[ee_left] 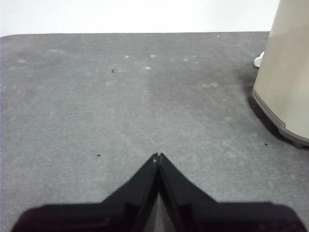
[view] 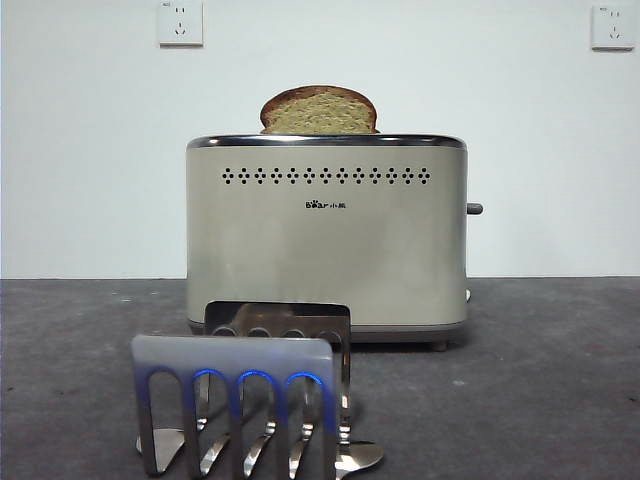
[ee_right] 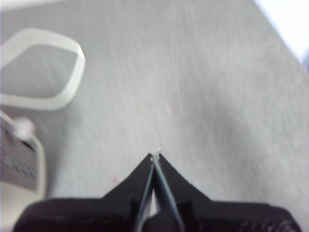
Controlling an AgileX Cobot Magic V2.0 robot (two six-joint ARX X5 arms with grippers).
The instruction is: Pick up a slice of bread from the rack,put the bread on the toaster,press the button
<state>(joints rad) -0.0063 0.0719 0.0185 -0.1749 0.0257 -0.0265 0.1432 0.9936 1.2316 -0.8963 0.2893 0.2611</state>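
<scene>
**Bread seated in the toaster, lever not yet pressed**

White wall with two sockets backs a dark grey counter where the toaster stands broadside to the front camera. The slice of bread sits upright in the top slot, its domed crust showing above the chrome rim. Nearer the camera, the rack stands with no bread visible in its slots.

No arm appears in the front view. The left hand has its jaws pressed together with nothing between them, low over bare counter, with a corner of the toaster to one side in its wrist view. The right hand is likewise closed and holds nothing; its picture is blurred, showing grey counter, a pale loop that may be a cord, and part of a cream object at the edge.

Judging by this, the step in hand is pressing the button, the small dark knob jutting from the toaster's narrow side. To do it well, a closed hand should approach from above the knob, land its tip squarely on top, and push straight down along the slot, not inward, so the toaster does not slide or tip. Which arm is nearer the knob cannot be told from these views.
</scene>
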